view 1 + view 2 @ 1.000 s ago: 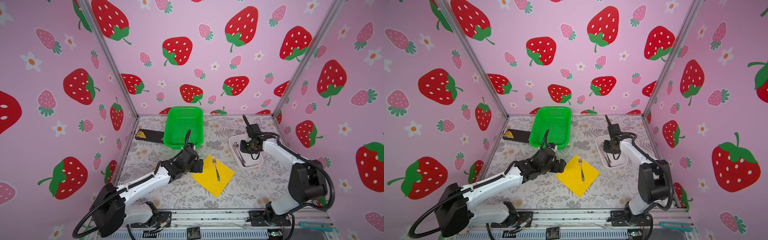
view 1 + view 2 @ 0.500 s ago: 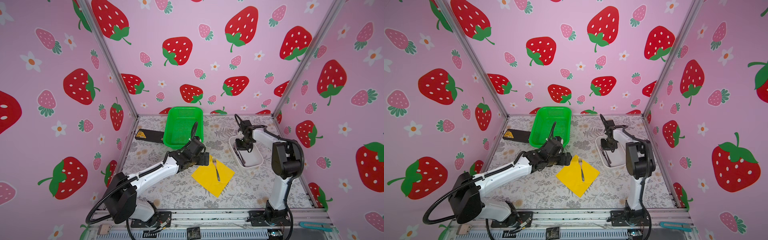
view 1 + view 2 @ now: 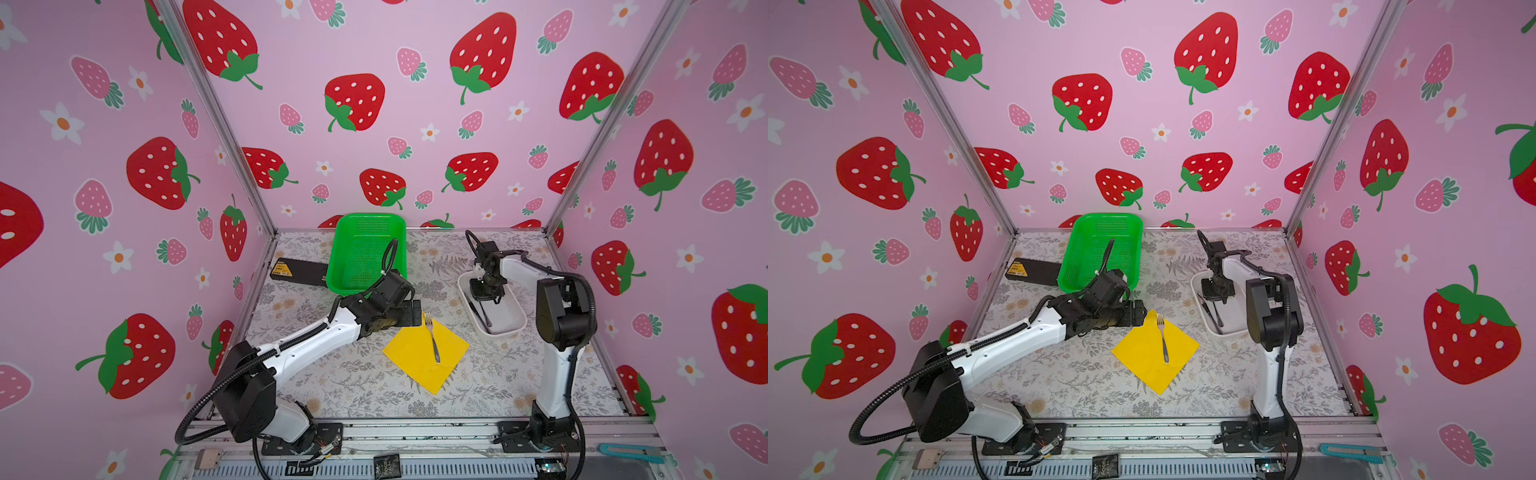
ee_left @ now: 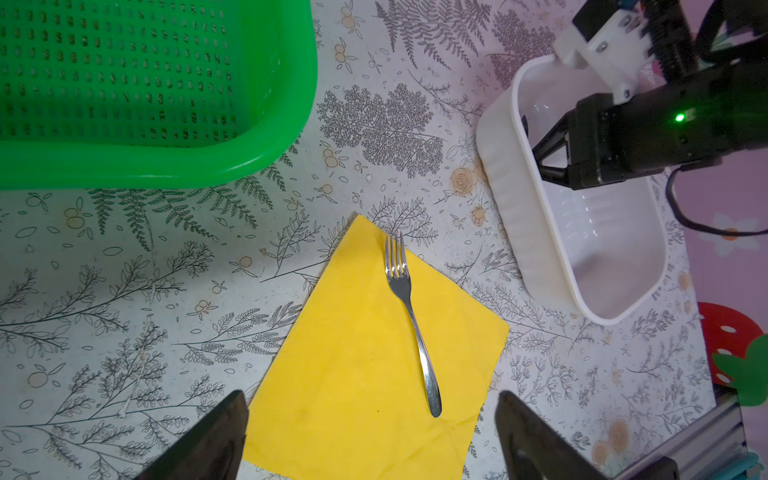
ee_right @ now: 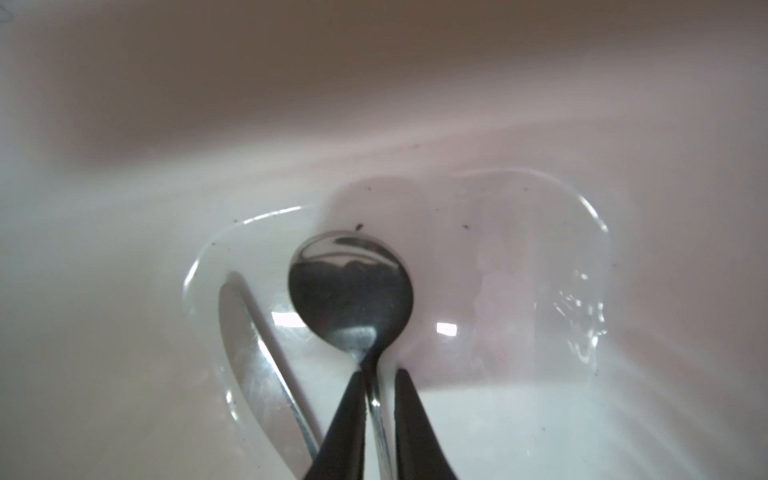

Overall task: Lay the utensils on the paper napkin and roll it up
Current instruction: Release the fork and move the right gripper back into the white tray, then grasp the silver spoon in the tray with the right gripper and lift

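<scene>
Left of the napkin (image 3: 415, 357) and farther back stands the basket (image 3: 365, 249), empty as far as the mesh shows. The left gripper (image 4: 370, 401) hovers above the napkin's left corner, fingers wide apart and holding nothing.

The napkin lies flat and unrolled on the table. 1 fork (image 3: 432, 340) rests on it, tines toward the back corner, so the first placement looks done.

Right of the napkin, apart from it, sits the dish (image 3: 509, 316), with a spoon (image 5: 351, 291) and a knife (image 5: 257, 365) lying side by side inside. The right gripper (image 5: 378, 376) is down in the dish, fingers nearly together on either side of the spoon's neck. A sliver of gap shows on 1 side, so I cannot tell whether they pinch it yet.

By my reading, 2 utensils remain to be moved, and then the roll.
</scene>
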